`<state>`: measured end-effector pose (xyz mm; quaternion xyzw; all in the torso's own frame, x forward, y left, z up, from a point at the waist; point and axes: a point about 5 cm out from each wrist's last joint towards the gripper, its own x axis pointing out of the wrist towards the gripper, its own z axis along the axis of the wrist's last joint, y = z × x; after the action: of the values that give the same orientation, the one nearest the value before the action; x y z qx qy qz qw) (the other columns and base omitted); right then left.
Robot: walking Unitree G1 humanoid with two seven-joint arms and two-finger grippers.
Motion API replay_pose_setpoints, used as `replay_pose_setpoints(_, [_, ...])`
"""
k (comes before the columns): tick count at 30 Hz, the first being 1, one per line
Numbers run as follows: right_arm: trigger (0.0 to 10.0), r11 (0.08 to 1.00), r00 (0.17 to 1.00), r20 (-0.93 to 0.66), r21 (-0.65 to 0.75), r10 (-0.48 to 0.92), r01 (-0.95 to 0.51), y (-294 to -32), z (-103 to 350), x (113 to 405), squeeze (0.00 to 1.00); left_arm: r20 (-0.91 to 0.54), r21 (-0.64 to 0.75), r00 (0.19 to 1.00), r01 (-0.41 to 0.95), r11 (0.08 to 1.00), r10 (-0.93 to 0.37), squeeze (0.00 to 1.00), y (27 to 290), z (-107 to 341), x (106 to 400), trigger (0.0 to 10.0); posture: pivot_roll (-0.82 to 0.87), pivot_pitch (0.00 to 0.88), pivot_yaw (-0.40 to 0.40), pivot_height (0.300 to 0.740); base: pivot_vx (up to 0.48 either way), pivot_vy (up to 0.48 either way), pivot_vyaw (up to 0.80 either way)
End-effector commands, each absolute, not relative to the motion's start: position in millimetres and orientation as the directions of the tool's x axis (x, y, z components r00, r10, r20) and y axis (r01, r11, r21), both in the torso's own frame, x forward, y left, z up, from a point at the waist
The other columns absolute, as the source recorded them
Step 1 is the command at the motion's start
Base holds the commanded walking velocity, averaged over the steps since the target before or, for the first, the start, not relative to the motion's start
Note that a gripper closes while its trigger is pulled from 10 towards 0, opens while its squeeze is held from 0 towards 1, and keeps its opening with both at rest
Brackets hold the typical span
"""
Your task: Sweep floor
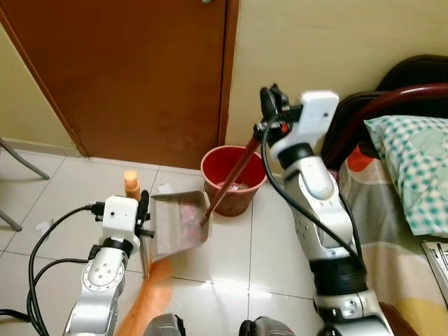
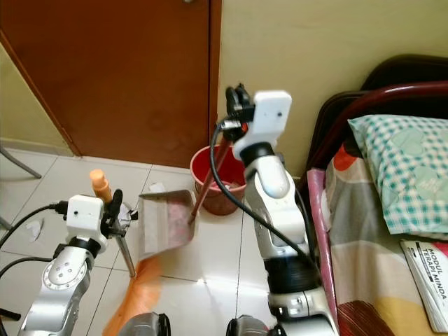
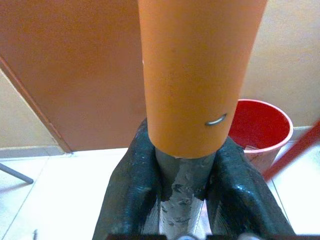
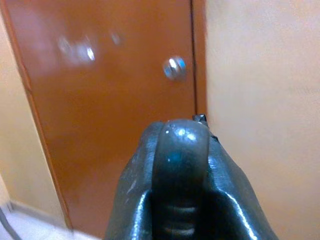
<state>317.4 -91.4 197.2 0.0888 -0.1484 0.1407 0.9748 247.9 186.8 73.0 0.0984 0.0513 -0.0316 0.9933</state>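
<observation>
At the left edge, two thin grey metal legs (image 1: pixel 21 164) are cut off by the frame, so what they belong to cannot be told. The left gripper (image 1: pixel 143 217) is held low over the white tiled floor (image 1: pixel 231 259), its black fingers (image 3: pixel 135 200) closed around the grey metal shaft below the orange plastic handle (image 3: pixel 200 75) of a broom. The orange grip end (image 1: pixel 131 184) stands just above the gripper, while the orange bristle end (image 1: pixel 143 301) is blurred near the floor and hard to make out.

Just beside it a grey metal dustpan (image 1: pixel 178 220) is held tilted, with pale pinkish debris inside — too blurred to identify. Its long red handle (image 1: pixel 234 175) rises on a slant to the right gripper (image 1: pixel 269 105), crossing in front of a round red plastic bucket (image 1: pixel 234 178) that stands on the floor against the brown wooden door (image 1: pixel 133 70) and the cream wall (image 1: pixel 336 35). The right gripper's fingers (image 4: pixel 135 200) are clamped on a dark rounded handle end (image 4: pixel 180 165); behind them a blurred silver door knob (image 4: pixel 174 67) is seen.

A scrap of white litter (image 1: pixel 43 227) lies on the tiles at the left.

To the right, a bed with a patterned sheet (image 1: pixel 378 231) and a green-checked pillow (image 1: pixel 416 164) is partly cut off — a dark headboard (image 1: pixel 420 73) stands behind it. A booklet (image 2: pixel 428 280) on the bed bears the partly legible words "MODUL TERAPI MINDA".
</observation>
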Motion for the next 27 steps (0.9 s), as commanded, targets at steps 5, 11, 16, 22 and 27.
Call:
replay_pose_setpoints(5, [10.0, 0.986, 0.975, 0.189, 0.092, 0.117, -0.136, -120, 155, 306, 0.00, -0.149, 0.200, 0.986, 0.110, 0.974, -0.081, 0.00, 184, 71, 245, 10.0, 0.03, 0.099, -0.010, 0.740, 0.000, 0.000, 0.00])
replay_pose_setpoints(11, [10.0, 0.995, 0.995, 0.093, 0.099, 0.024, -0.033, -144, 127, 299, 0.00, -0.113, 0.198, 0.983, 0.162, 0.967, -0.141, 0.00, 175, 82, 256, 10.0, 0.02, 0.118, 0.025, 0.740, 0.000, 0.000, 0.00])
replay_pose_setpoints(16, [10.0, 0.993, 0.998, 0.055, 0.113, -0.019, 0.013, -148, 116, 295, 0.00, -0.100, 0.215, 0.964, 0.264, 0.940, -0.248, 0.00, 162, 88, 255, 10.0, 0.03, 0.122, 0.054, 0.740, 0.000, 0.000, 0.00])
replay_pose_setpoints(22, [10.0, 0.992, 0.999, 0.030, 0.121, -0.033, 0.030, -144, 107, 292, 0.00, -0.078, 0.236, 0.957, 0.291, 0.927, -0.281, 0.00, 161, 95, 258, 10.0, 0.04, 0.127, 0.069, 0.740, 0.000, 0.000, 0.00])
replay_pose_setpoints(27, [10.0, 0.993, 0.998, 0.004, 0.106, -0.056, 0.055, -154, 101, 292, 0.00, -0.036, 0.244, 0.960, 0.276, 0.930, -0.276, 0.00, 159, 106, 262, 10.0, 0.04, 0.122, 0.041, 0.740, 0.000, 0.000, 0.00])
